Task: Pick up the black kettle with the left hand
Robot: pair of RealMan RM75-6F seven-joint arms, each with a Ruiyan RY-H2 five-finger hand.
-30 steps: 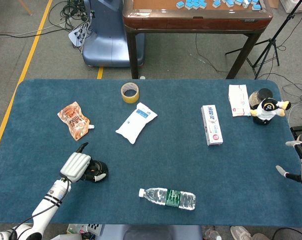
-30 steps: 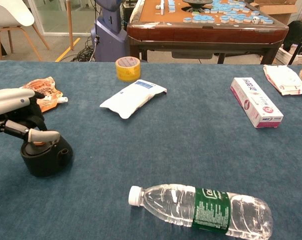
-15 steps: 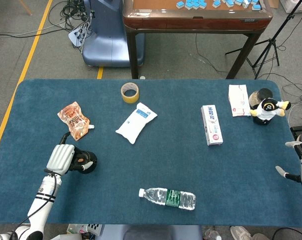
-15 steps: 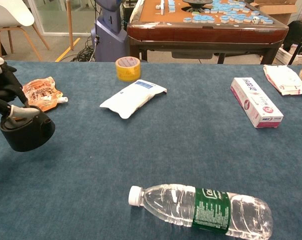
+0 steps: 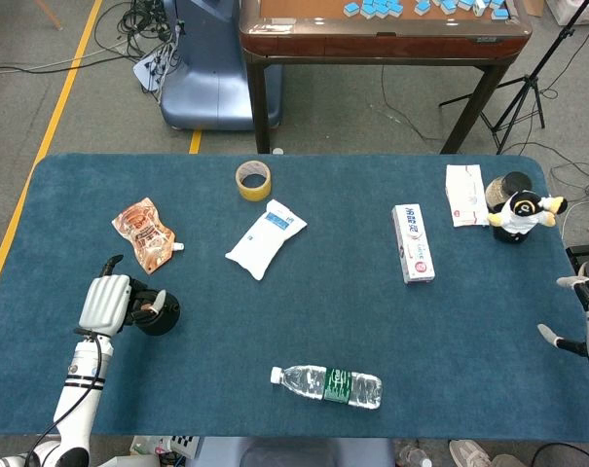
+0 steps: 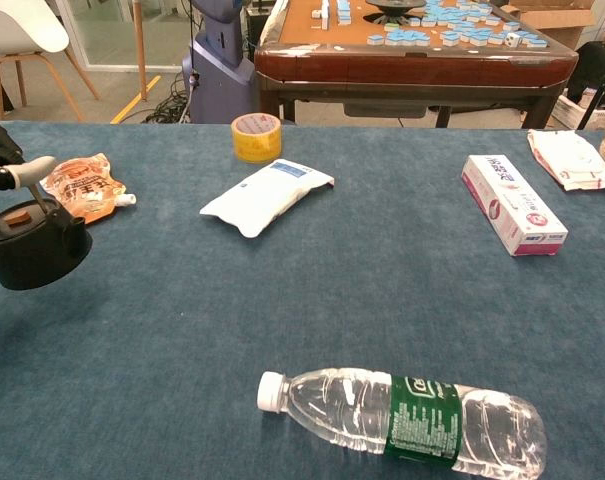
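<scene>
Now held off the table (image 5: 304, 292) near its left edge, black kettle (image 5: 159, 312) hanging just right of left hand (image 5: 105, 303), fingers clenched round the handle; right hand (image 5: 588, 321) far off at the opposite edge, fingers apart, grasping nothing

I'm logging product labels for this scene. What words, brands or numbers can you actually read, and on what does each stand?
None can be read for certain.
Water bottle: green label with white print, too blurred.
Toothpaste box: print too small.
White pouch: blue print, unreadable.
Orange pouch: print, unreadable.
White packet: pink marks, unreadable.
Black kettle, held by the left hand: no text shows.
</scene>
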